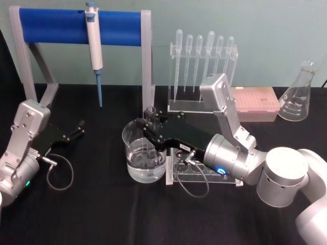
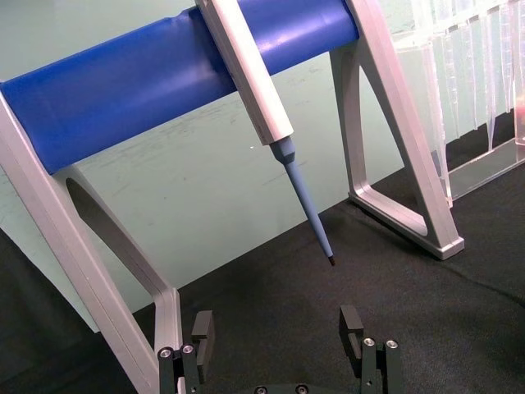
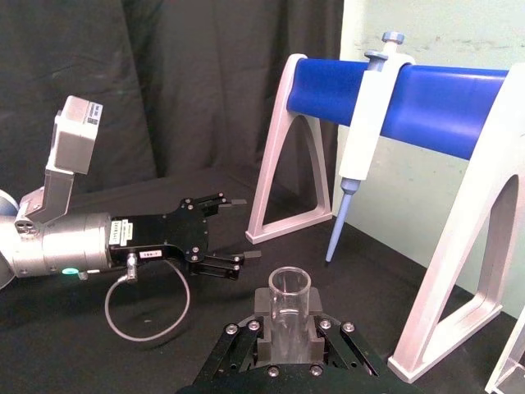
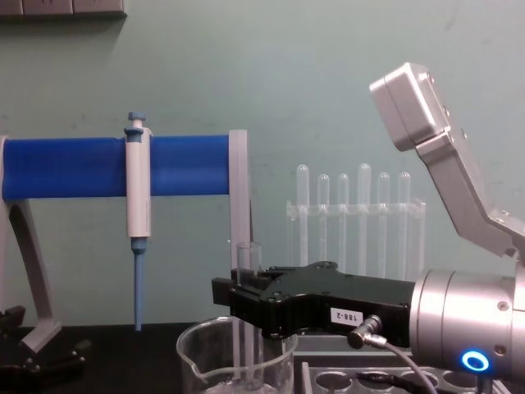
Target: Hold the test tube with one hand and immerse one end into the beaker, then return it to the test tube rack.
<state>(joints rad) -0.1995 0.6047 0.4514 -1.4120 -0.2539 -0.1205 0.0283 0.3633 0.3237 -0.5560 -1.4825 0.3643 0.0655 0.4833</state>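
— Test tube (image 1: 150, 113): where is it right now?

— Upright in my right gripper (image 1: 148, 125). The jaws are clamped on its upper part, just under the open rim. Its lower end reaches down inside the beaker (image 1: 134, 171), which stands on the counter (image 1: 102, 214) just beside the left end of the test tube rack (image 1: 204, 176).

— Is the end under the liquid?

— The beaker holds some clear liquid. In the chest view the tube runs well below the beaker's rim, but I cannot tell whether its tip is wet.

— And your other arm?

— My left gripper (image 1: 80, 126) sits low at the left of the counter, well apart from the beaker. Its jaws are spread wide, and it faces the blue-barred stand (image 1: 76, 23), where a micropipette (image 1: 94, 46) hangs tip down.

— What is at the back?

— A clear holder of plastic pipettes (image 1: 204, 56) stands behind the rack. A pink tip box (image 1: 255, 102) is beside it, and an Erlenmeyer flask (image 1: 299, 94) is far to the right.
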